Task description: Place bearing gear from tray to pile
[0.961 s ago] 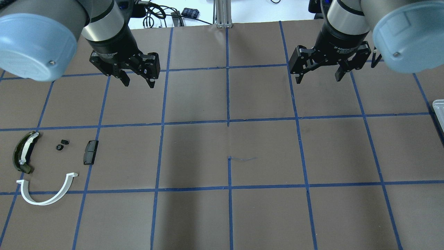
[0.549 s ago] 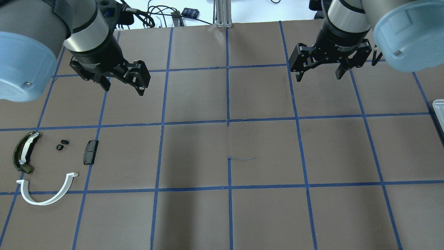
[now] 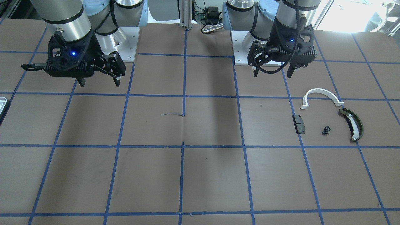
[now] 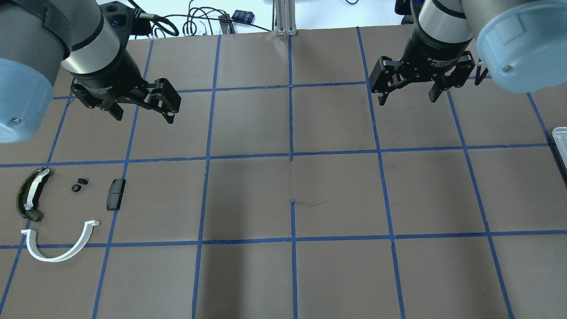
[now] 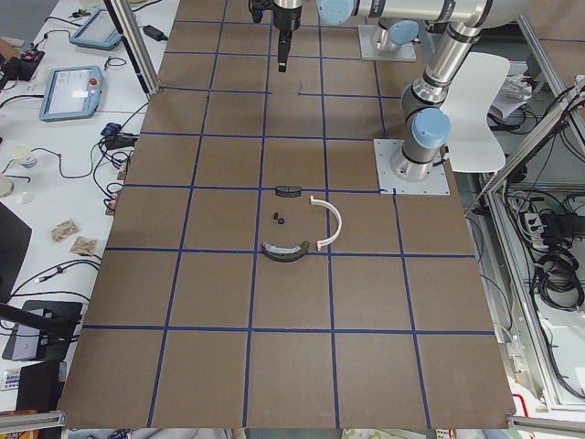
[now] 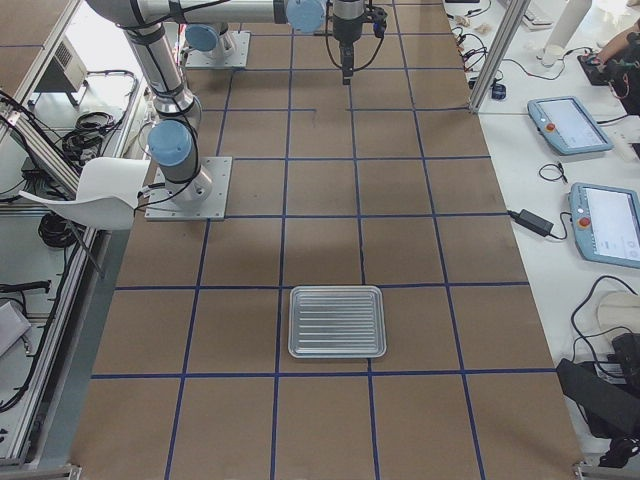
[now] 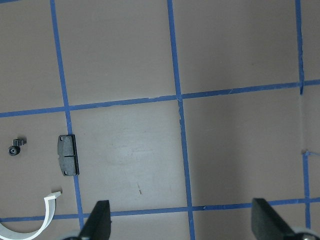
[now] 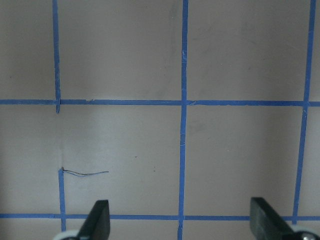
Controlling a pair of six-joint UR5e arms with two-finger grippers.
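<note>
The pile lies at the table's left: a white half-ring arc (image 4: 53, 259), an olive-green curved piece (image 4: 29, 199), a black block (image 4: 115, 194) and two small black gears (image 4: 76, 188). The gears also show in the front view (image 3: 326, 130) and the left wrist view (image 7: 15, 148). The ribbed tray (image 6: 336, 322) holds nothing that I can see; only its sliver (image 4: 560, 141) shows overhead. My left gripper (image 4: 144, 116) is open and empty, above the table behind the pile. My right gripper (image 4: 407, 101) is open and empty at the back right.
Brown table with a blue tape grid (image 4: 291, 155). A thin wire scrap (image 4: 310, 203) lies near the centre. Cables and a metal post (image 4: 283, 17) sit past the back edge. The arm bases (image 3: 125, 31) stand at the robot's side.
My left arm has moved left and toward the pile's side of the table, staying open. The right arm has barely moved. The parts lie where they were.
</note>
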